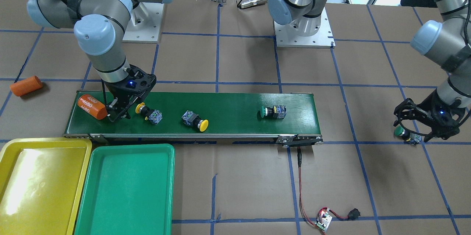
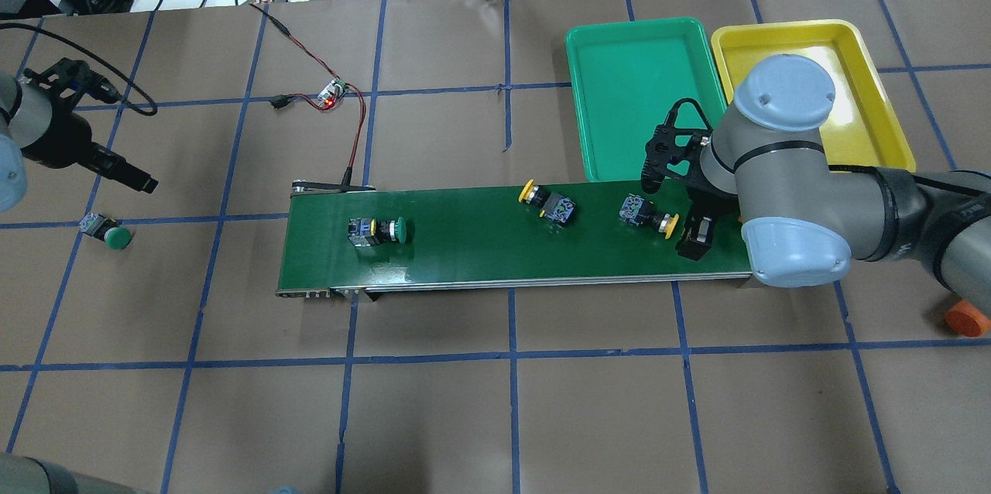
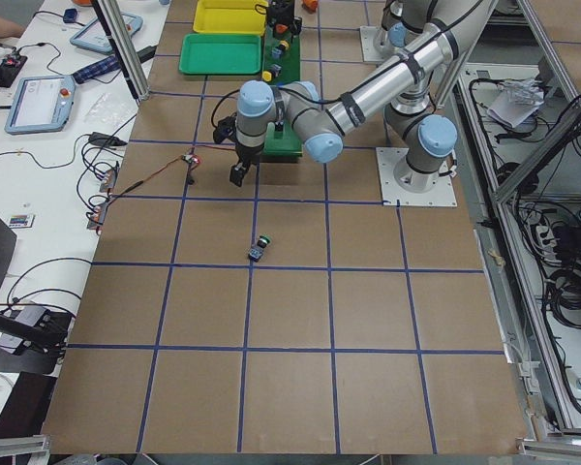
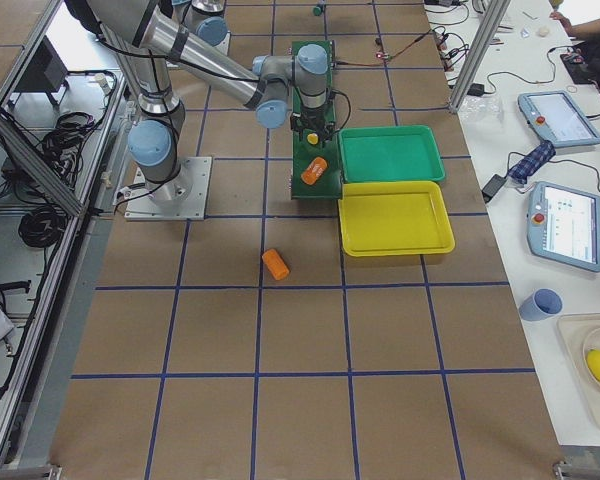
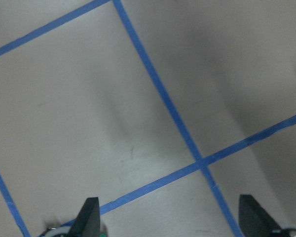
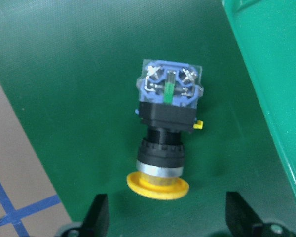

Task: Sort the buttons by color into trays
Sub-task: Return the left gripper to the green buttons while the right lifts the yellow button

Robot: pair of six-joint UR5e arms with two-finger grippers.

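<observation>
Brown table w/ green belt: R gripper open over yellow button, L gripper open nr green button.

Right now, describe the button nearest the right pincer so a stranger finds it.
Find the green conveyor belt, then the orange cylinder on its end. The yellow button lies beside it; the other yellow button sits nearer the belt's middle.

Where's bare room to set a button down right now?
Both the yellow tray and green tray are bare. The belt is free between the middle yellow button and the green button on it. Crowded: the belt's tray end, where the right gripper, orange cylinder and end yellow button bunch.
</observation>
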